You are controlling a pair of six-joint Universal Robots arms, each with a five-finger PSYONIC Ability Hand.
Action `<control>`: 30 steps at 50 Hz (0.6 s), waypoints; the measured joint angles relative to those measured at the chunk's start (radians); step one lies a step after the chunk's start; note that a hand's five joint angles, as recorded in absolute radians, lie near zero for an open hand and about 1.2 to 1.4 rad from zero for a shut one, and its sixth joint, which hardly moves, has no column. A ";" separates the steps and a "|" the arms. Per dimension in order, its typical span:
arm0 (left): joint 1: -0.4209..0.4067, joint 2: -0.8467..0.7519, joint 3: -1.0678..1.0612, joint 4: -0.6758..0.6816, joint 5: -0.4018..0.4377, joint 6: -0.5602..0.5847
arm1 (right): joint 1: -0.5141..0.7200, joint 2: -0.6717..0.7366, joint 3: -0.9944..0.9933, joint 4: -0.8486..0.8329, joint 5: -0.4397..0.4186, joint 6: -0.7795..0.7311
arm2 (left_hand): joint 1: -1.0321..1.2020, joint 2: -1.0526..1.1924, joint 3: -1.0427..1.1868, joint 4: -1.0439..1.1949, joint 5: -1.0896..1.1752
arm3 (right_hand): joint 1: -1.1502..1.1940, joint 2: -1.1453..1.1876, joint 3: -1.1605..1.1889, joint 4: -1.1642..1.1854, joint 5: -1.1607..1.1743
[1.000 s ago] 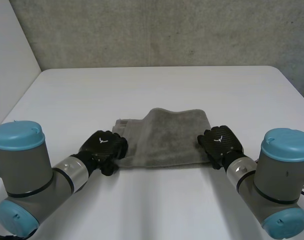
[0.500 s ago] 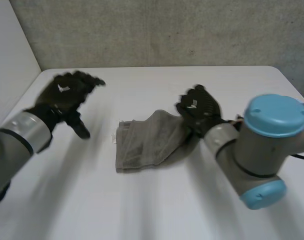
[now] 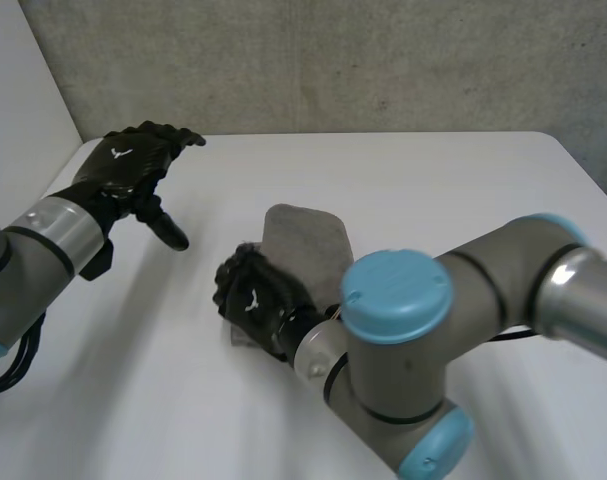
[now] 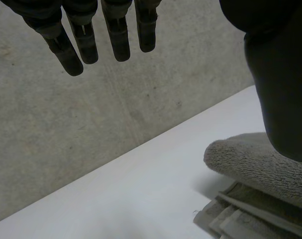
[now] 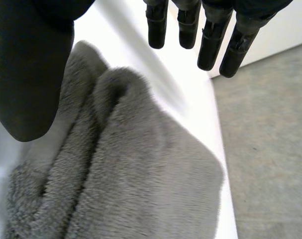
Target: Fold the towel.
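Lying as a thick, bunched bundle, the grey towel (image 3: 305, 245) sits near the middle of the white tabletop (image 3: 453, 180), a little toward the robot's left side. In the head view its far part shows as a rounded flap. In the left wrist view the towel (image 4: 250, 167) shows a plump rolled fold on top of several flat layered edges. In the right wrist view the towel (image 5: 141, 189) is a soft mound with a deep crease running through it, resting on the tabletop (image 5: 198, 107) well away from the table's edges.

The right hand (image 3: 251, 298) is at the towel's near left corner and hides that corner in the head view. Its own wrist view shows the right hand (image 5: 26, 69) spread over the cloth, with fingers (image 5: 210, 45) straight and thumb held wide, so it is open and grips nothing. I cannot tell whether the palm touches the towel. The right arm (image 3: 503, 280) reaches across in front of the towel, its light-blue cap (image 3: 398, 290) nearest the camera.

The left hand (image 3: 128, 165) is raised over the tabletop's far left corner, well apart from the towel, with its thumb pointing down. In its wrist view the left hand (image 4: 280, 89) has straight fingers (image 4: 118, 35), open and empty, and the towel lies beyond the thumb. The left arm (image 3: 43, 240) comes in from the left side. A grey concrete wall (image 3: 333, 60) stands behind the tabletop.
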 measured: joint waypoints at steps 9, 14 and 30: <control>-0.061 -0.084 0.103 -0.001 0.000 -0.096 | -0.117 -0.205 0.118 -0.004 -0.006 0.281 | 0.000 0.000 0.000 0.000 0.000 | -0.009 0.000 -0.002 0.000 0.000; -0.107 -0.137 0.164 -0.001 0.000 -0.164 | -0.238 -0.263 0.158 0.001 -0.004 0.477 | 0.000 0.000 0.000 0.000 0.000 | -0.011 0.000 -0.002 0.000 0.000; -0.278 -0.415 0.393 -0.013 -0.010 -0.207 | -0.439 -0.160 0.095 0.022 -0.028 0.824 | 0.000 0.000 0.000 0.000 0.002 | -0.011 0.000 -0.002 0.000 0.000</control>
